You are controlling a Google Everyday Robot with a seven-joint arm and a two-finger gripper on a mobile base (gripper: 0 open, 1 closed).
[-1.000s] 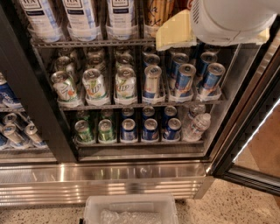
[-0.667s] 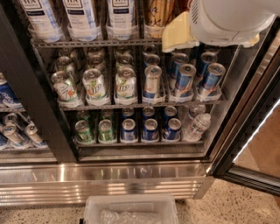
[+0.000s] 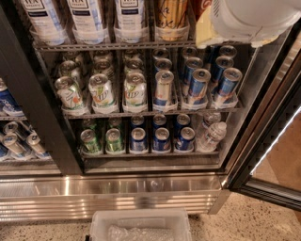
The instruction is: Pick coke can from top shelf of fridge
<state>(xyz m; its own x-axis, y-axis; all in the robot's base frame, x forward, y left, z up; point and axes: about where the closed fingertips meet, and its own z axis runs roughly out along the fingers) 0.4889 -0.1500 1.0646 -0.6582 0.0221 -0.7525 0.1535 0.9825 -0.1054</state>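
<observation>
The fridge point(image 3: 40, 117) stands open in front of me. Its top shelf point(image 3: 94, 46) holds white tea cans point(image 3: 84, 14) and a gold-yellow can point(image 3: 171, 16) in clear cup holders. Only a red sliver of one coke can point(image 3: 201, 4) shows at the top edge, right of the gold can. The rest of it is hidden. My gripper point(image 3: 209, 30) is at the top right, in front of that end of the top shelf. Its white body point(image 3: 254, 16) and a cream part cover the cans behind it.
Lower racks hold 7up cans point(image 3: 101, 89), blue cans point(image 3: 197, 84), small green and blue cans and water bottles point(image 3: 211, 134). The glass door point(image 3: 277, 141) stands open at the right. A ribbed steel base panel point(image 3: 108, 195) and a white plastic bin point(image 3: 141, 226) are below.
My gripper and arm have shifted a little to the right, so more of the gold-yellow can shows. The cans and shelves have not moved.
</observation>
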